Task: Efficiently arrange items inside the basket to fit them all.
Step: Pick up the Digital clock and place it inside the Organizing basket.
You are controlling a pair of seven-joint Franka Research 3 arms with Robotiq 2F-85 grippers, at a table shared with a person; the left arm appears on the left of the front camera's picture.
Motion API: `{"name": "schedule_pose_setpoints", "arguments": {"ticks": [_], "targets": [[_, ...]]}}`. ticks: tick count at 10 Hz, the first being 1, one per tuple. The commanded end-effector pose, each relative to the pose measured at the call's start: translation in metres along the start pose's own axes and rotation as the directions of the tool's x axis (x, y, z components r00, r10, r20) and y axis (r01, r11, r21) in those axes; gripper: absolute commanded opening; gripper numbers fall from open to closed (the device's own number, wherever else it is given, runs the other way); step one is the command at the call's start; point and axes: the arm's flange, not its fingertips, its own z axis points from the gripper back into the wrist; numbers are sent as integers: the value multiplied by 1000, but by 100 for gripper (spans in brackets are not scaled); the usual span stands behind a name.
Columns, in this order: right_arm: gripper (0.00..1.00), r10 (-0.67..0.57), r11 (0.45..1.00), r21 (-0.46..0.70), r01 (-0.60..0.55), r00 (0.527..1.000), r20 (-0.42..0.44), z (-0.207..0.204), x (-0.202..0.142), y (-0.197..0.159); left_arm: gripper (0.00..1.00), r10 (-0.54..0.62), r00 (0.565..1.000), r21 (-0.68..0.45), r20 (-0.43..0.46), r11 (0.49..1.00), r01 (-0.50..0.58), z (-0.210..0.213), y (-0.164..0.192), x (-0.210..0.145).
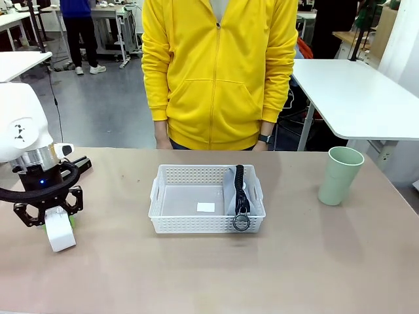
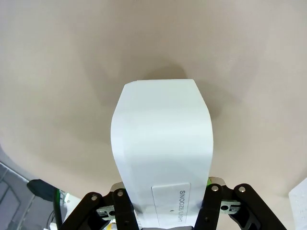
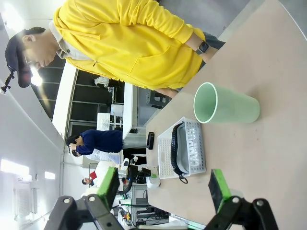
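Note:
My left gripper (image 1: 60, 224) hangs at the table's left side, shut on a small white box (image 1: 61, 238). In the left wrist view the box (image 2: 163, 143) stands out from between the fingers (image 2: 217, 201), pointing down at the tabletop. The white lattice basket (image 1: 171, 224) sits mid-table. Inside it, the grey pouch (image 1: 237, 190) with black trim stands on edge against the right end. A pale green cup (image 1: 340, 175) is upright at the right. My right gripper (image 3: 164, 184) is open and holds nothing, with the cup (image 3: 225, 108), basket (image 3: 165, 153) and pouch (image 3: 188, 148) beyond it. A slim black bar (image 3: 150, 140) lies past the basket.
A person in a yellow hoodie (image 1: 219, 72) stands at the far edge, hands down by the table's rim. A small white label (image 1: 205, 207) lies on the basket's floor. The left half of the basket is free. Bare tabletop lies in front of the basket and between it and the cup.

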Motion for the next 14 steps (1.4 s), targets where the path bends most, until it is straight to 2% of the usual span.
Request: {"name": "schedule_pose_setpoints", "arguments": {"ticks": [1, 3, 4, 7, 8, 9, 10, 11, 12, 13, 14], "targets": [[100, 26, 1000, 14, -26, 1000, 6, -1, 3, 1, 0, -8, 1000, 11, -1, 1000, 8, -3, 4, -3], [100, 26, 1000, 14, -26, 1000, 6, -1, 3, 1, 0, -69, 997, -66, -16, 995, 68, 33, 9, -15], [100, 26, 1000, 14, -26, 1000, 6, -1, 3, 1, 0, -110, 994, -118, 4, 987, 109, 66, 13, -27], [100, 26, 1000, 14, -26, 1000, 6, -1, 3, 1, 0, -289, 955, -206, -68, 940, 270, 140, 25, -43], [100, 26, 1000, 14, -26, 1000, 6, -1, 3, 1, 0, -441, 894, -224, -84, 882, 415, 163, 36, -47], [100, 26, 1000, 14, -26, 1000, 6, -1, 3, 1, 0, -581, 805, -257, -121, 801, 540, 181, 51, -48], [100, 26, 1000, 14, -26, 1000, 6, -1, 3, 1, 0, -664, 743, -309, -85, 726, 614, 195, 67, -43], [100, 26, 1000, 14, -26, 1000, 6, -1, 3, 1, 0, -658, 752, -359, -39, 711, 604, 201, 74, -33], [100, 26, 1000, 14, -26, 1000, 6, -1, 3, 1, 0, -540, 840, -402, -55, 782, 476, 199, 73, -19], [100, 26, 1000, 14, -26, 1000, 6, -1, 3, 1, 41, -629, 776, -292, -37, 750, 594, 197, 69, -51], [100, 26, 1000, 14, -26, 1000, 6, -1, 3, 1, 41, -629, 776, -292, -37, 750, 594, 197, 69, -51]]}}
